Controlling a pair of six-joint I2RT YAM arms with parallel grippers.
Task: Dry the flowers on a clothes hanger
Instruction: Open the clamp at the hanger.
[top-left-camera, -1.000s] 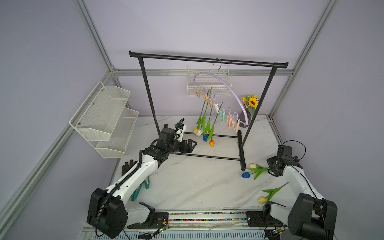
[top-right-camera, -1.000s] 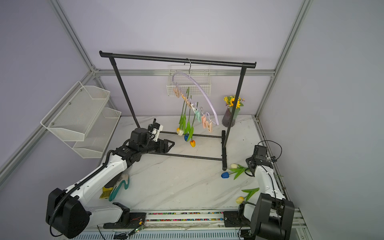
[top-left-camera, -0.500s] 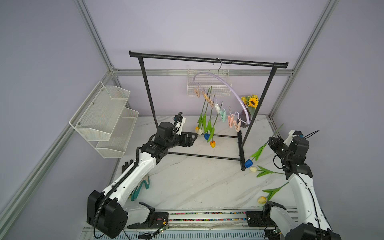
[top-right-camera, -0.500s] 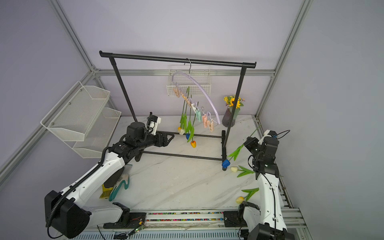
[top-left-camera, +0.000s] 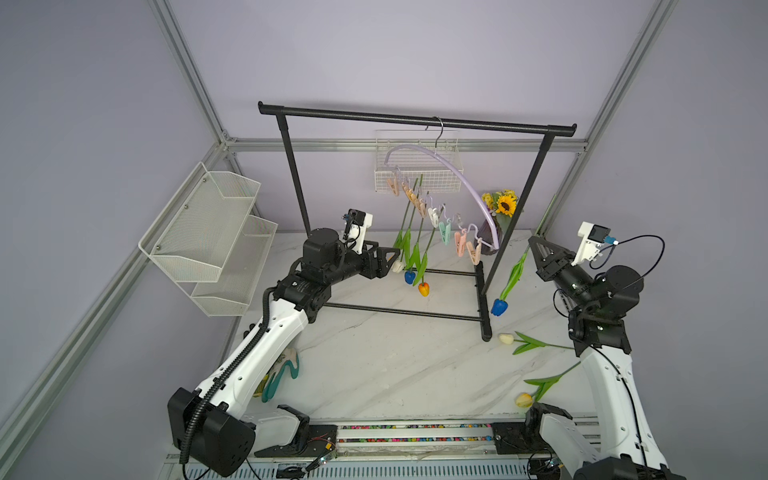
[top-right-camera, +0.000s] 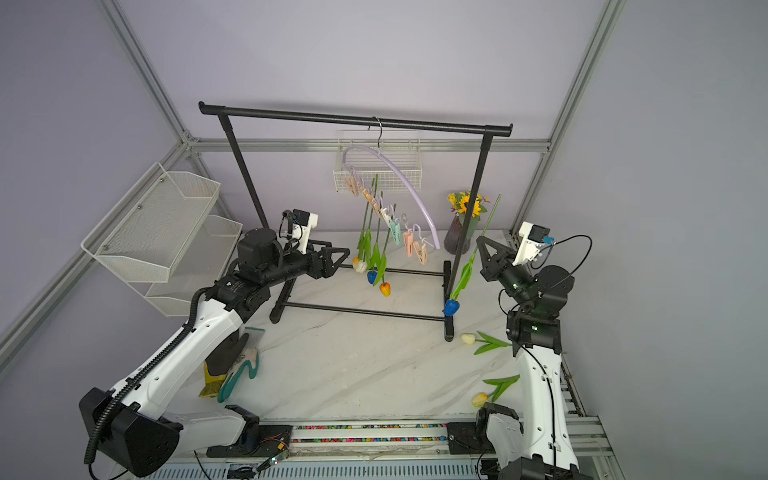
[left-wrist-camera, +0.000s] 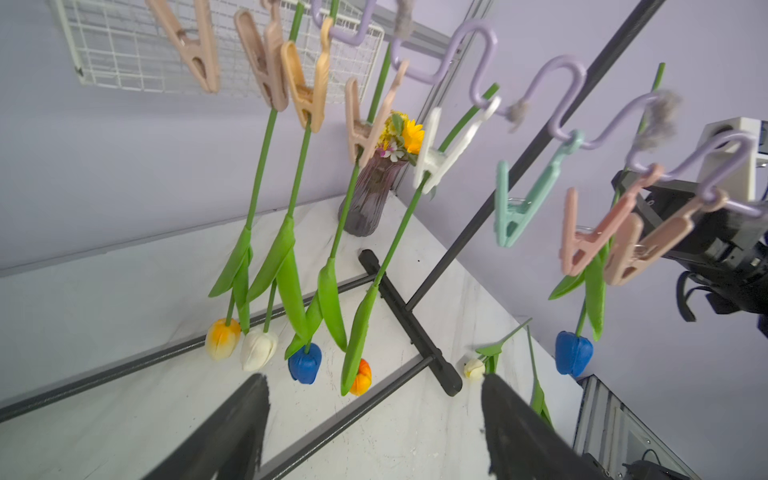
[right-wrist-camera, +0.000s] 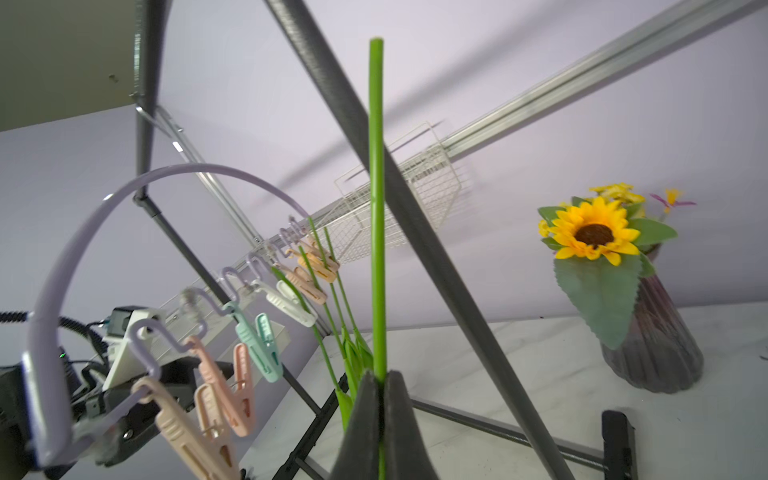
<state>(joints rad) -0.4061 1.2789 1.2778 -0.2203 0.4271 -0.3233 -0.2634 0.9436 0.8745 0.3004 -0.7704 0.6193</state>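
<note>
Top views high, frontal; wrist views share hanger (right-wrist-camera: 43, 374)

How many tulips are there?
7. Four hang from the clothes hanger: pale yellow, white, blue, orange. The right claw holds a blue one. Two lie on the table: a cream one, a yellow one. None seem hidden.

A white marble-patterned desk (top-left-camera: 395, 365) with grey veins carries everything. A tall black metal garment rack (top-left-camera: 399, 312) stands on it toward the back, on two flat feet joined by thin crossbars. Behind the rack's right foot, near the back right corner, stands a ribbed purple glass vase (top-right-camera: 454, 243). A white tulip (top-left-camera: 505, 338) lies flat just beside that foot, and a yellow tulip (top-left-camera: 523, 400) lies near the front right edge. At the left edge lie a teal, white and yellow work glove (top-right-camera: 243, 365) and a black glove (top-right-camera: 226, 353), touching.
</note>
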